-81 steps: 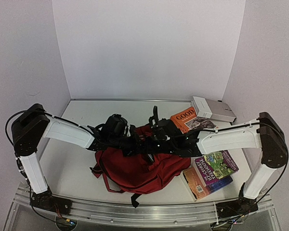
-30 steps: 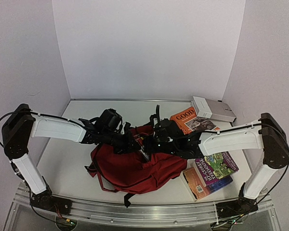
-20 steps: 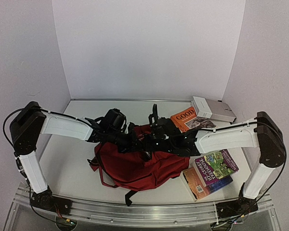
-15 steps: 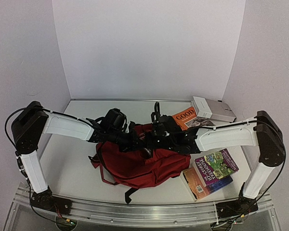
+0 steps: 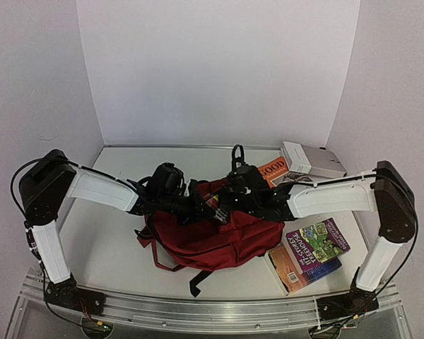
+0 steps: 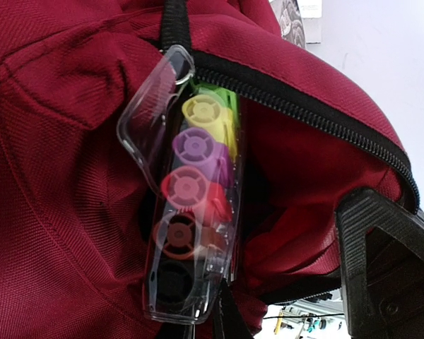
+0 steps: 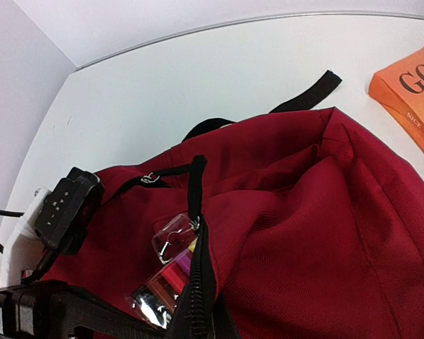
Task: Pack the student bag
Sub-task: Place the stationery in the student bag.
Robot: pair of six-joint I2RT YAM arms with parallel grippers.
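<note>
Now the left gripper (image 5: pixel 205 210) is clamping a clear marker case (image 6: pixel 191 205) half inside the student bag (image 5: pixel 212 244), which is lying beside the orange book (image 5: pixel 272 169); the right gripper (image 7: pixel 196 304) is pinching its black zipper edge.

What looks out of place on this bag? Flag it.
A clear case of coloured markers pokes out of the student bag's open zipper mouth. It is tilted and only partly inside, with one end clear of the fabric, so it is not yet tucked in.
</note>
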